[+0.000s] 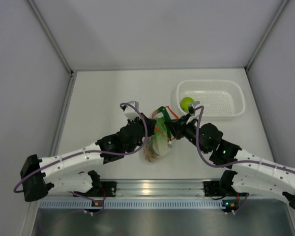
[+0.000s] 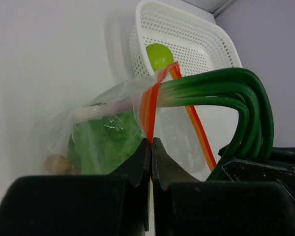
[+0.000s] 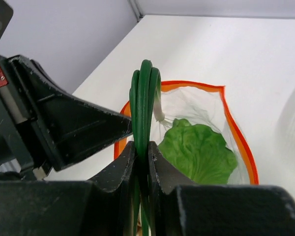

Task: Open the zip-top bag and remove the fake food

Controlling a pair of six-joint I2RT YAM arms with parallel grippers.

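My left end effector [image 2: 151, 143] is pinching the orange-red zip strip [image 2: 148, 110] of the zip-top bag [image 2: 113, 96], mid-tabletop [image 1: 103, 93]. My right end effector [image 3: 141, 150] is clamping dark green stalks [image 3: 145, 98] at the bag's open mouth. Lettuce [image 3: 196, 150] and brown balls [image 2: 56, 163] are sitting inside the bag, and the lime-green fruit [image 1: 187, 103] is lying in the white basket [image 1: 211, 82].

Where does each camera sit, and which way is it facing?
Top external: above and behind the arm bases, looking down; left arm and right arm meet over the zip-top bag.
Left wrist: faces out towards the basket; left tool shut on the bag's zip strip.
Right wrist: looks into the bag's mouth; right tool shut on dark green stalks.
Shared: both wrist views show the lettuce.
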